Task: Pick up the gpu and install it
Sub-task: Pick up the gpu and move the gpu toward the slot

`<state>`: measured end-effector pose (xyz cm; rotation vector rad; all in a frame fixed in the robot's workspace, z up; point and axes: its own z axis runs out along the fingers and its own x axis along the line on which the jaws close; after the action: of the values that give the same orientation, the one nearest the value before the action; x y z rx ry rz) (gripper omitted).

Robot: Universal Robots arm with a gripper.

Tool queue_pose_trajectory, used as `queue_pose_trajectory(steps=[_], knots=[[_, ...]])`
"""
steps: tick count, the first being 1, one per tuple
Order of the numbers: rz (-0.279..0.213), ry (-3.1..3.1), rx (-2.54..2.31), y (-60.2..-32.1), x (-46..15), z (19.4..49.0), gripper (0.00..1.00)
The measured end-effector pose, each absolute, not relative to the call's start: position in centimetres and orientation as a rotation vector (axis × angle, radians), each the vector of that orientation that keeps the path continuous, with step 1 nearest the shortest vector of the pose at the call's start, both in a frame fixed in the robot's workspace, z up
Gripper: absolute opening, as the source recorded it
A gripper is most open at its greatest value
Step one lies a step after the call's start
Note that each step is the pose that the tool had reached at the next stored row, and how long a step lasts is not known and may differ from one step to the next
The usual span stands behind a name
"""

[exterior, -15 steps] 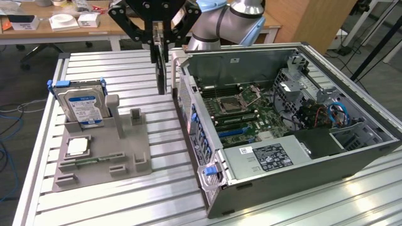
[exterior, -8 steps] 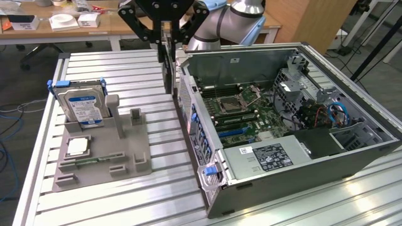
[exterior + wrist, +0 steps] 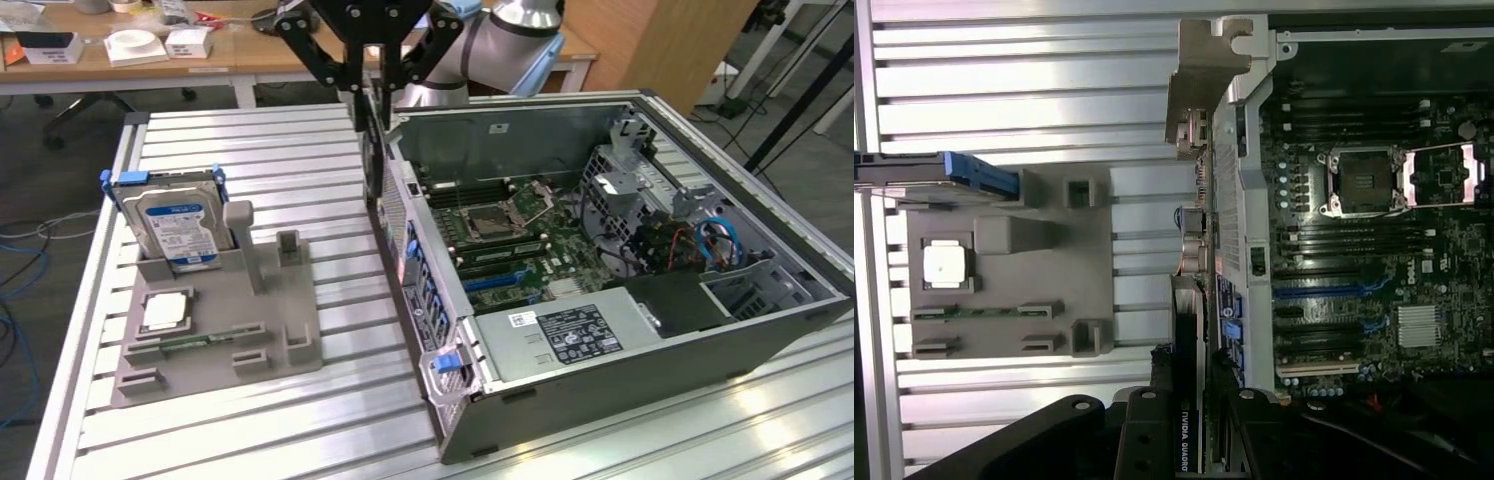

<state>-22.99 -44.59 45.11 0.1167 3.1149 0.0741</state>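
**Claw state.** The claw point(image 3: 376, 82) is being kept clamped on the gpu point(image 3: 374, 108). In the wrist view the card's narrow edge is being pinched between the two black fingers point(image 3: 1144, 420), beside its white printed label.

**Position of the gpu.** The card is being carried clear of the bench point(image 3: 267, 430). It is being held over the wall of the open computer case point(image 3: 747, 340) on the exterior view's left, at the case's far corner. Contact with that wall cannot be told.

**Orientation.** The card is being presented edge-on to both cameras.
- In the exterior view, its long axis is being held level, running along the case wall.
- In the wrist view, the long axis is running away from the claw, parallel to the case wall. The silver end bracket point(image 3: 1204, 80) is being held at the far end.
- The black heatsink block is sitting at the claw end.

**Surroundings.** The motherboard point(image 3: 521, 240) is being exposed inside the case. A grey parts holder point(image 3: 227, 340) is lying beside the case, carrying the blue-labelled hard drive point(image 3: 180, 225) and a memory stick point(image 3: 984, 311).
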Motion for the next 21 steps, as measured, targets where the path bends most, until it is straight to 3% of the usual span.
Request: queue_pose_trajectory(steps=[21], knots=[[0.074,3.115,0.117,-44.6,-21.2,45.1,0.26]])
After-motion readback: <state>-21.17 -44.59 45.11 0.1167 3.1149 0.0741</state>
